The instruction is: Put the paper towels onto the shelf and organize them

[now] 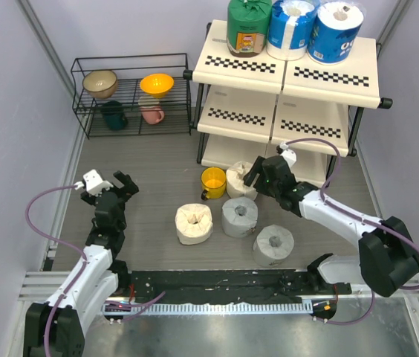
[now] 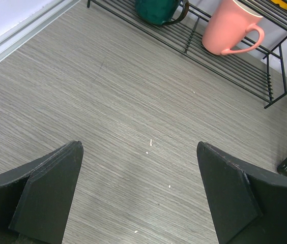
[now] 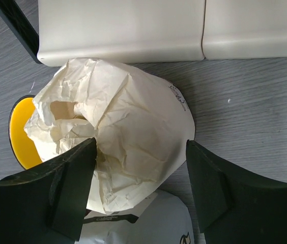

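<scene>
Shelf (image 1: 328, 82) top holds 3 wrapped rolls (image 1: 291, 28); wire rack (image 1: 131, 104), seemingly 4 dishes (image 1: 157, 84).

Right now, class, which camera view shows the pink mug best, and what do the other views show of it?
The left wrist view: the pink mug appears large, handle plain, upright on the low wire rack. The top external view shows it small and far off. The right wrist view misses it.

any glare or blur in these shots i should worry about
Top external: glare on the metal plate at the near edge; elsewhere even and sharp. Left wrist: table grain crisp, left gripper dark, little detail. Right wrist: cream roll creases sharp, right gripper likewise dark.
</scene>
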